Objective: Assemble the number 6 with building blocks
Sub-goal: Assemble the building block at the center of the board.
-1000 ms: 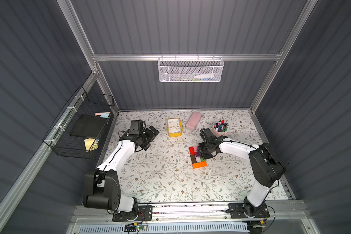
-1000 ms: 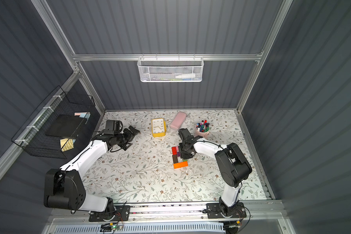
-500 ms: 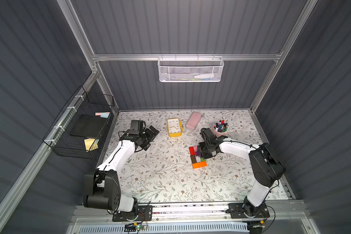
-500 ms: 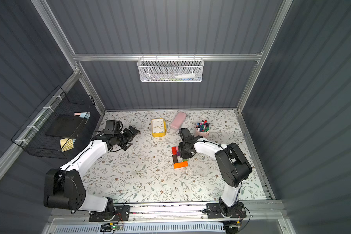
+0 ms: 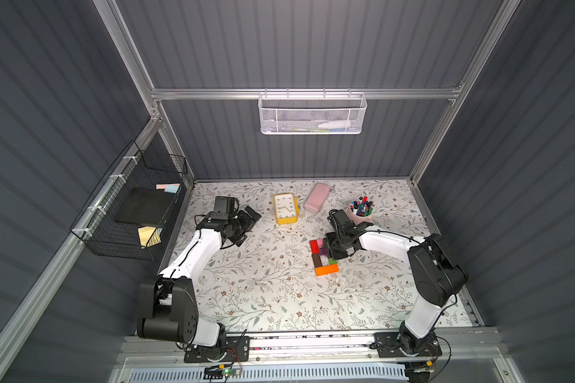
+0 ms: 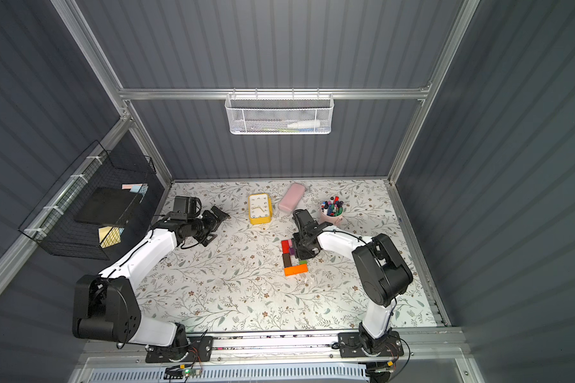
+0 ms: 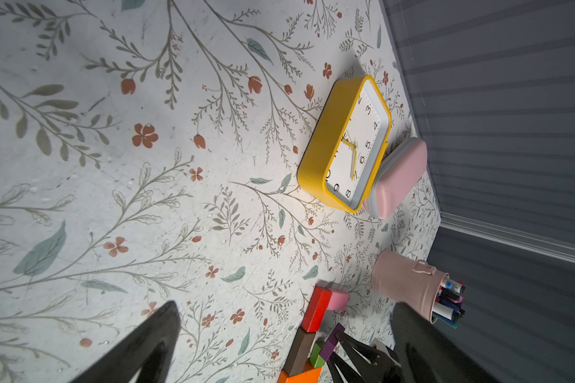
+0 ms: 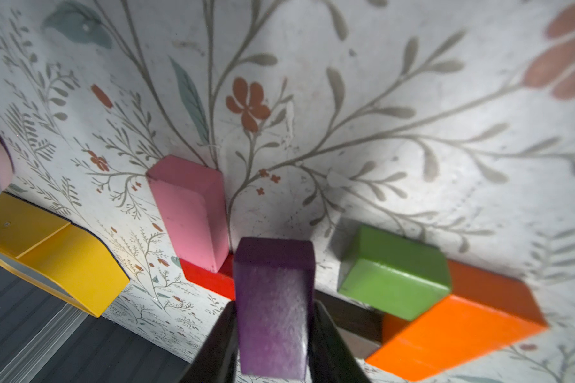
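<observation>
Right of centre on the mat [image 5: 263, 282], the number 6 [image 5: 316, 260] runs from its orange base [image 8: 455, 331] past the green cube [image 8: 392, 285] to the red block [image 7: 316, 308] and pink block [image 8: 190, 212]. The right gripper [image 8: 273, 308] is clamped on the purple block [image 8: 273, 262] between pink and green. The left gripper [image 5: 251, 215], far left, has its jaws apart.

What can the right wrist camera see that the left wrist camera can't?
Only the right wrist view: the right tool up close, pinching the purple block by its sides, and the whole long orange block. Only the left wrist view: the numbered face of the yellow clock, the pink cup of markers, and the left tool, open. Both: the pink block, red block, green cube, the purple block and some of the clock.
</observation>
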Controlling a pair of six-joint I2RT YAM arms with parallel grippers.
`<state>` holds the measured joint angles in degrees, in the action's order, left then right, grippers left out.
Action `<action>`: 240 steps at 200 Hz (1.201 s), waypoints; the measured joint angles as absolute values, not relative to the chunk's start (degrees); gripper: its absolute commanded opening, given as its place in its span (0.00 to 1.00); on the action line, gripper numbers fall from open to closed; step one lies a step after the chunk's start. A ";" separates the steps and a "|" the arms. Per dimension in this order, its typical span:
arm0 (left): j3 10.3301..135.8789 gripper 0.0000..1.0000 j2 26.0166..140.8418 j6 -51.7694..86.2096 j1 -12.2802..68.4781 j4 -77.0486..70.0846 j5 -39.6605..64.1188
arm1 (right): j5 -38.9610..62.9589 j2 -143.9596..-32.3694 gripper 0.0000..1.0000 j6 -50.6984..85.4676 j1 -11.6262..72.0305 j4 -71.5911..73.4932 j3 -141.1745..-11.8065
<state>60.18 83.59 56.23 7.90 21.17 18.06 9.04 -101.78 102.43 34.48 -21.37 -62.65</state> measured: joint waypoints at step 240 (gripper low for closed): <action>60.29 1.00 84.93 56.12 7.90 20.45 17.78 | 4.45 -98.02 0.37 93.43 33.93 -22.04 -63.83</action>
